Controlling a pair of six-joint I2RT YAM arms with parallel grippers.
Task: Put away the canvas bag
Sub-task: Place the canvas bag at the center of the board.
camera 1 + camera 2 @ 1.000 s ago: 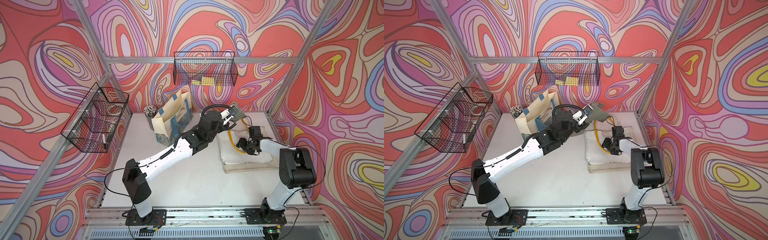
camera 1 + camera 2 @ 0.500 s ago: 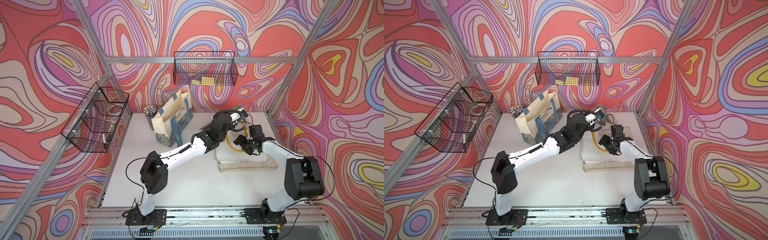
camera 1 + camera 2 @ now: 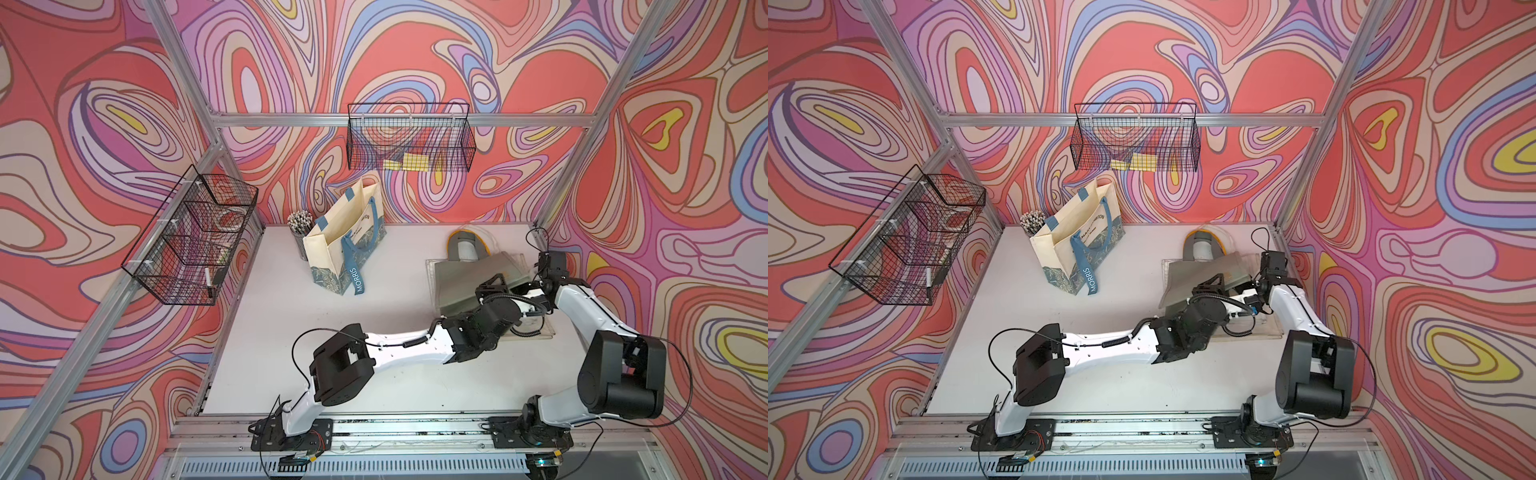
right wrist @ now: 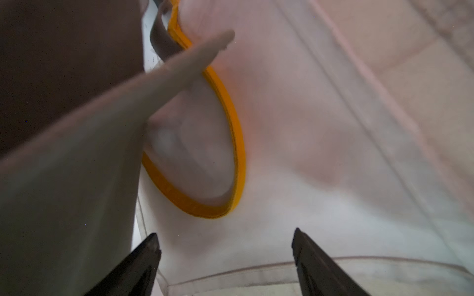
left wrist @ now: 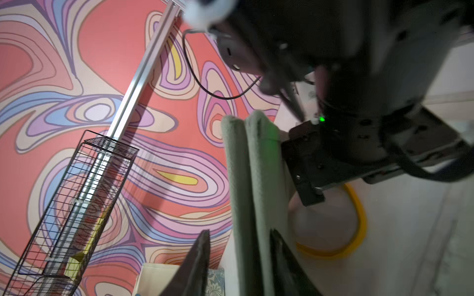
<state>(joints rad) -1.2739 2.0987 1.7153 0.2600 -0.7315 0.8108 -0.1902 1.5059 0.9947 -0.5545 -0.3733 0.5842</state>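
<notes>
The grey-green canvas bag (image 3: 461, 278) (image 3: 1196, 270) lies on a stack of flat bags at the right of the table, its right edge lifted. My left gripper (image 3: 492, 284) is over that raised side. In the left wrist view it (image 5: 239, 232) is open, and the bag's folded edge (image 5: 259, 179) stands between the fingers, clear of one of them. My right gripper (image 3: 525, 289) is beside it, low under the lifted cloth. It (image 4: 225, 232) is open and empty over a white bag with a yellow handle (image 4: 230, 128). The canvas bag (image 4: 64, 179) hangs at its side.
A cream tote with blue handles (image 3: 345, 245) stands open at the back left, next to a cup of pencils (image 3: 300, 224). Wire baskets hang on the back wall (image 3: 409, 141) and left wall (image 3: 191, 237). The two arms cross closely over the bag stack (image 3: 536, 328).
My left arm swung from the back centre to the front right, bringing the canvas bag down onto the stack, and its jaws opened. The right gripper opened a little wider.
</notes>
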